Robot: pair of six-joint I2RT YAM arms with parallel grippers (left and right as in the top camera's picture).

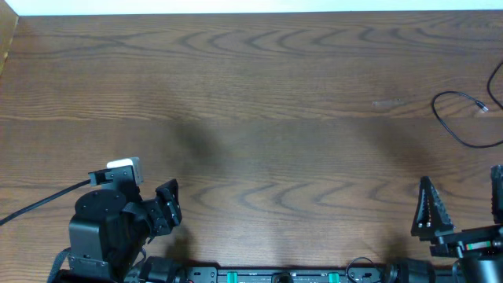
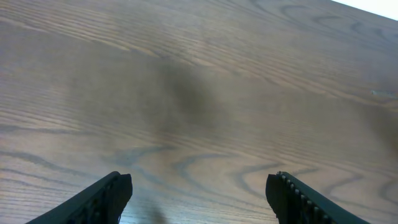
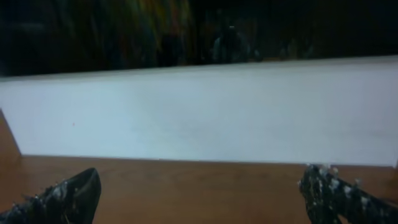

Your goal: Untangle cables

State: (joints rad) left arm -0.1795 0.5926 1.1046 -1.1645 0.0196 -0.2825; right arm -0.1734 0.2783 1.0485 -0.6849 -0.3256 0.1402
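Note:
A thin black cable (image 1: 464, 118) lies in a loop at the far right of the wooden table (image 1: 259, 118), running off the right edge, with a small plug end near it. No white or grey cable shows. My left gripper (image 1: 167, 206) is open and empty at the front left; its wrist view (image 2: 199, 190) shows only bare wood between the fingers. My right gripper (image 1: 460, 206) is open and empty at the front right, in front of the cable; its wrist view (image 3: 199, 186) shows wood and a white wall, no cable.
A thick black arm cable (image 1: 39, 203) runs from the left arm off the left edge. The arm bases (image 1: 267, 275) line the front edge. A white wall (image 3: 199, 112) borders the table's far side.

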